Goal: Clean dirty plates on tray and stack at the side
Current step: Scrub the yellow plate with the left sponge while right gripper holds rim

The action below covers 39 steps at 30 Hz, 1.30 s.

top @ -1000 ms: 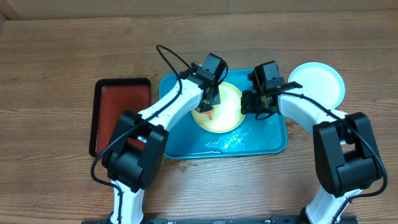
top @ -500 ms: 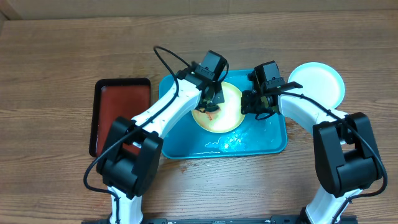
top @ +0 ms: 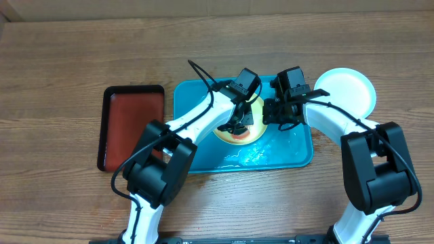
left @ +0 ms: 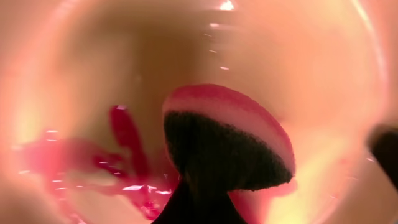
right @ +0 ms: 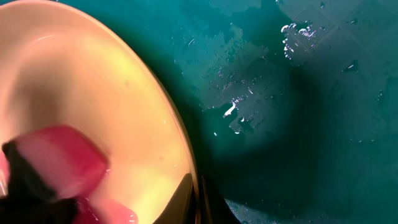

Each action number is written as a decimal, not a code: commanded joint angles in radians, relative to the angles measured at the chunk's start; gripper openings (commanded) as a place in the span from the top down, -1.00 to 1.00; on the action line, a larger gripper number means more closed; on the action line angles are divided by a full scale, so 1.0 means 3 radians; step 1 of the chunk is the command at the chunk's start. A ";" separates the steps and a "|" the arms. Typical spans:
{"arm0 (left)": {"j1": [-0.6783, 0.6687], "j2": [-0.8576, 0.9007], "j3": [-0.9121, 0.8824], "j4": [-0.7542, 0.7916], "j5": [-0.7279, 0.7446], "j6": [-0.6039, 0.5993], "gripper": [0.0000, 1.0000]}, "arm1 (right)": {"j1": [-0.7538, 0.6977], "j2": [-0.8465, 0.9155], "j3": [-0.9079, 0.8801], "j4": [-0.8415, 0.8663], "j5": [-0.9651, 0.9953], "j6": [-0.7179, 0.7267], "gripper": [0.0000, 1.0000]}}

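Observation:
A yellow-green plate (top: 254, 126) lies on the blue tray (top: 198, 153), smeared with red sauce (left: 124, 155). My left gripper (top: 239, 122) is down on the plate, shut on a pink sponge (left: 227, 140) whose dark scrub side faces up, away from the plate. At the plate's right edge, my right gripper (top: 270, 114) is shut on the rim, one finger inside and one outside. The rim (right: 186, 155) runs straight between those fingers in the right wrist view, and the sponge (right: 56, 165) shows at the lower left. A white plate (top: 347, 92) sits on the table, right of the tray.
A dark red tray (top: 133, 126) with a black rim lies left of the blue tray. Water puddles (top: 249, 154) shine on the blue tray floor in front of the plate. Wooden table (top: 68, 54) surrounds everything.
My left gripper has slid the sponge rightward and toward the front across the plate, spreading the red smear. The right gripper has kept its hold on the rim without moving.

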 commanded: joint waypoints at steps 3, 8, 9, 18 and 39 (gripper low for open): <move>0.0122 0.0164 0.0048 -0.0286 -0.1013 0.0107 0.92 | 0.0011 0.0107 -0.0043 -0.0015 0.0065 0.0010 0.93; 0.0155 0.0153 0.0248 -0.0478 -0.1328 0.0217 0.92 | 0.0011 0.0107 -0.0042 -0.0014 0.0065 0.0011 0.92; 0.0154 0.0153 0.0285 -0.0474 -0.1308 0.0235 0.92 | 0.0011 0.0107 -0.0043 -0.0014 0.0065 0.0011 0.92; 0.0134 0.0167 0.0323 0.0089 0.0313 0.0282 0.92 | 0.0011 0.0107 -0.0043 -0.0005 0.0064 0.0011 0.92; 0.0266 0.0170 0.0253 -0.0324 -0.1335 0.0582 0.92 | 0.0011 0.0107 -0.0042 -0.0051 0.0065 0.0011 0.92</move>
